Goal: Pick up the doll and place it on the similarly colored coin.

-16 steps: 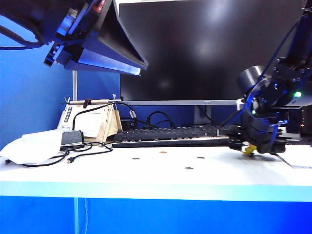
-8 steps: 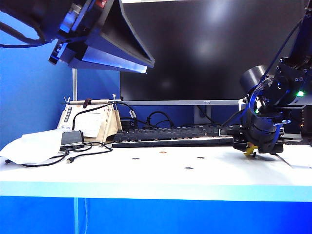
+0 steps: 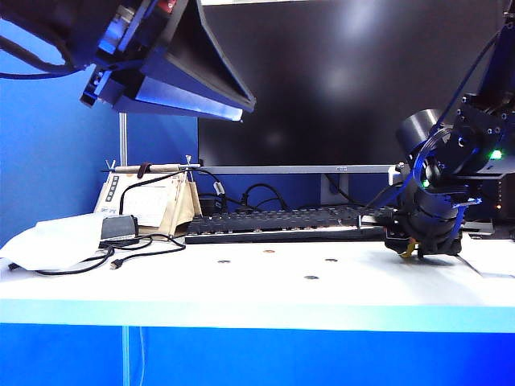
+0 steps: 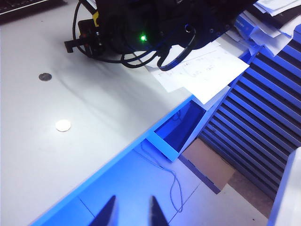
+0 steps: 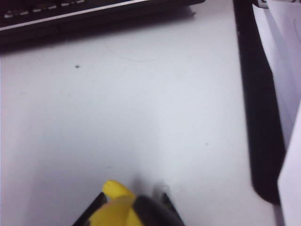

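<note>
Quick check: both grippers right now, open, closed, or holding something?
Left gripper: open, empty, raised beyond the table edge.
Right gripper: shut on the doll, low over the table.

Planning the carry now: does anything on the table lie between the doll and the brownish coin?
A dark coin does. The right gripper is shut on the doll at the table's right; otherwise bare tabletop runs to the coin before the keyboard. The left gripper hangs open, high at left.
</note>
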